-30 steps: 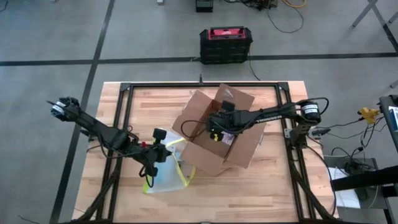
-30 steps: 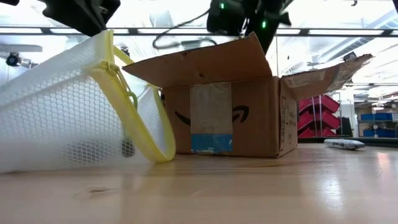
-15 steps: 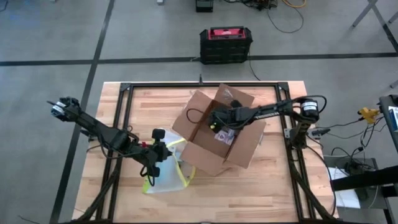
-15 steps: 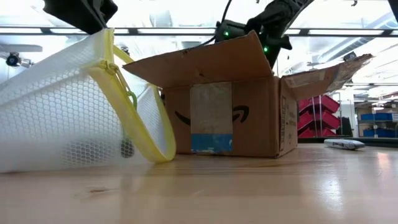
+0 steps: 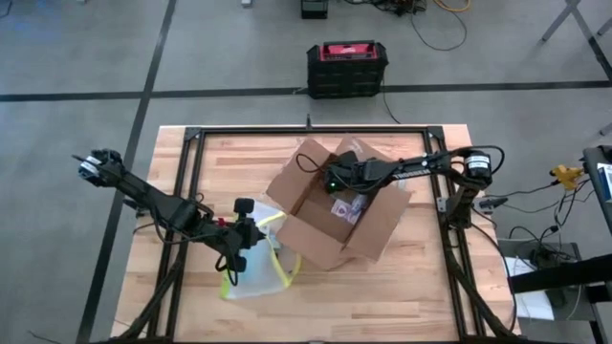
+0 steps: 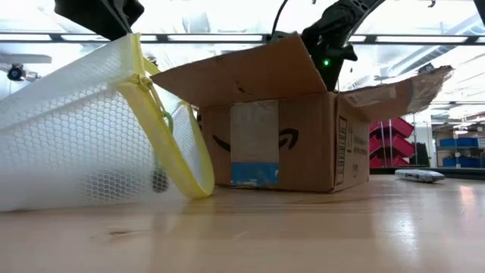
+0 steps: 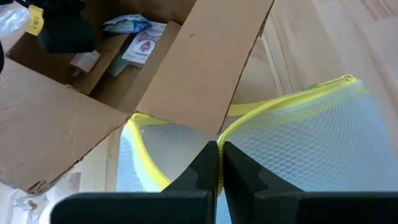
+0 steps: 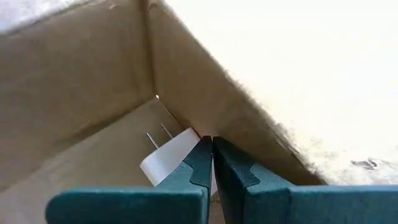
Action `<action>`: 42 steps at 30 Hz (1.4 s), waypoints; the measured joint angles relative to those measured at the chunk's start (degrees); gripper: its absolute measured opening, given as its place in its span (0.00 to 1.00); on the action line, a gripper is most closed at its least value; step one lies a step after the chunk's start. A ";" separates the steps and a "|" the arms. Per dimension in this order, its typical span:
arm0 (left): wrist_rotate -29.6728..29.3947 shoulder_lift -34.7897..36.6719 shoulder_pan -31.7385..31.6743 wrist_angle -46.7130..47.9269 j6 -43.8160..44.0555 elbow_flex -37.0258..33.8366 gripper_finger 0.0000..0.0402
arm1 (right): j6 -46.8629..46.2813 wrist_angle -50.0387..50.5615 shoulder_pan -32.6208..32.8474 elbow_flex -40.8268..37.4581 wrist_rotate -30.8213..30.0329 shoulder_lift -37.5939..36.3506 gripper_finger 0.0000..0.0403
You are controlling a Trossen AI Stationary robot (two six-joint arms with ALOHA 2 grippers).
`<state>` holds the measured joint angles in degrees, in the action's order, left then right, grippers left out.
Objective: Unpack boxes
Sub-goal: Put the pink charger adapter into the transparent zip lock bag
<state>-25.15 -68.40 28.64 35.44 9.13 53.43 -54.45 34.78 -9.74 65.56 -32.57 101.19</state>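
Observation:
The brown cardboard box (image 5: 368, 229) stands open in the middle of the table, flaps spread; small packets (image 5: 344, 208) lie inside. My right gripper (image 5: 330, 180) reaches down into the box's far left corner. It is shut, its tips (image 8: 212, 146) at a white two-pronged plug (image 8: 166, 158) on the box floor. Left of the box, my left gripper (image 5: 236, 256) is shut on a clear mesh pouch with a yellow edge (image 6: 76, 144). My left gripper pinches the pouch's yellow zipper edge (image 7: 233, 127) at the open mouth between its two fingers, slanting down from above. The mouth is held up (image 6: 132, 45) and the pouch tilts, its lower part lying on the table. My right gripper's shut tips stand right in front of the white plug; I cannot tell whether they touch it.
A black and red case (image 5: 347, 67) sits on the floor beyond the table's far edge. Black frame rails (image 5: 191, 172) run along the table's sides. A small white object (image 6: 419, 175) lies on the table right of the box. Bare wood (image 5: 382, 296) spans the near side.
My right gripper has gone down and toward the box's far left corner, rolling its wrist as it went. The box has turned a little, and its front flap stands slightly higher in the low view.

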 joint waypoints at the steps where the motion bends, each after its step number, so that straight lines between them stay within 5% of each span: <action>1: 0.00 0.00 0.00 -0.08 0.00 0.00 0.00 | -0.25 2.04 0.00 0.71 0.94 0.08 0.00; 6: 0.02 0.00 0.02 -0.53 -0.45 0.00 0.00 | 2.29 6.30 -0.81 4.20 6.63 0.21 0.00; 18: 0.02 0.00 0.02 -2.27 -6.43 0.00 0.00 | 26.17 7.26 -1.26 6.70 10.60 2.74 0.00; 23: 0.02 0.00 0.02 -2.70 -6.62 0.00 0.00 | 28.77 12.34 -1.29 10.19 12.44 6.80 0.00; 31: 0.03 0.00 0.00 -2.73 -5.62 0.00 0.00 | 30.90 16.53 3.95 19.53 24.83 7.29 0.00; 42: 0.04 0.00 0.02 -2.76 -4.12 0.00 0.00 | 34.24 25.06 4.37 21.71 22.59 5.63 0.03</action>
<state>-25.10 -68.40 28.67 32.68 5.00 53.43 -20.21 59.84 -5.37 87.26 -9.99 106.83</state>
